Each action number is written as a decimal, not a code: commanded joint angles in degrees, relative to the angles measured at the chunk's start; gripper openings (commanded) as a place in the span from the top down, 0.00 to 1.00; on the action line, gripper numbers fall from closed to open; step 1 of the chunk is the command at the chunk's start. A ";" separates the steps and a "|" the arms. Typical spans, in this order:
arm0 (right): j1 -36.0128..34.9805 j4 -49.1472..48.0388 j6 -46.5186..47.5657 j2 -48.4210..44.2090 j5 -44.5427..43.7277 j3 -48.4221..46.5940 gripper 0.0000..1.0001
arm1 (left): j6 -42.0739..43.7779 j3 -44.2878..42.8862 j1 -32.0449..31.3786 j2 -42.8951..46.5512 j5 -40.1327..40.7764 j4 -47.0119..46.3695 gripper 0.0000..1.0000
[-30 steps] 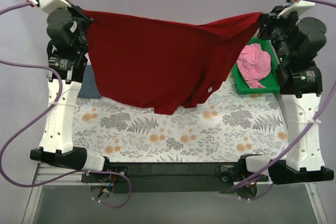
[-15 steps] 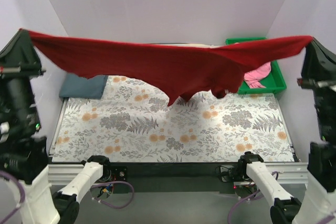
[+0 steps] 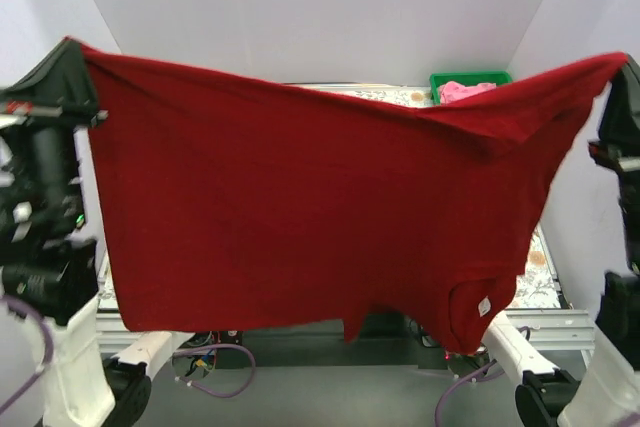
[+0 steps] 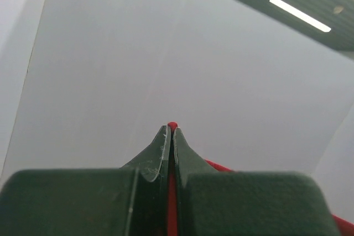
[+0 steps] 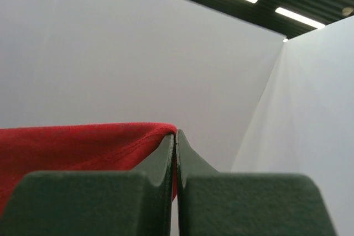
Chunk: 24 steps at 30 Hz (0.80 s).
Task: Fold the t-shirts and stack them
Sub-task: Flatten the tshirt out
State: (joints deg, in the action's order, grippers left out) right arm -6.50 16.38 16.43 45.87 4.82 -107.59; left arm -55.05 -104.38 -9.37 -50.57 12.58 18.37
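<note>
White walls point(image 3: 300, 7) closed off the back and both sides of the booth, and long ceiling lights point(image 4: 290, 6) showed above them from the wrist cameras. Only slivers of the flower-patterned counter point(image 3: 536, 262) could be seen, along its far edge and down its right side, because cloth hung in front of the rest. I counted two t-shirts and one bin. One dark red t-shirt point(image 3: 300, 207) was spread wide in the air as a sheet, stretched from corner to corner between the two arms. Its lower edge hung down near the front rail, with a small white tag point(image 3: 484, 304) at the lower right. One pink t-shirt point(image 3: 466, 91) lay bunched in the green bin point(image 3: 440, 78) at the far right corner. Both arms stood raised high at the outer edges of the view. The left tool point(image 3: 70, 45) was clenched on the shirt's upper left corner, red cloth showing between its pressed fingers. The right tool point(image 3: 629, 60) pinched the upper right corner the same way.
</note>
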 commanded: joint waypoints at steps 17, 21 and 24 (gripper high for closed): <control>0.09 -22.79 0.89 39.70 5.81 29.19 0.99 | -3.22 35.47 2.16 -42.55 17.30 -23.99 1.00; 0.09 -23.76 -0.60 50.26 6.52 25.86 0.99 | -2.00 32.15 2.95 -54.16 18.01 -27.85 1.00; 0.09 -23.68 -0.69 57.13 6.61 22.52 0.99 | 0.90 29.77 3.04 -60.68 17.48 -30.31 1.00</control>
State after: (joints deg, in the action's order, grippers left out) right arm -6.50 -1.21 16.56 101.45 10.76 -80.53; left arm -56.40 -70.72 -6.79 -108.99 27.27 -5.08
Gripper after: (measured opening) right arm 0.019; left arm 0.021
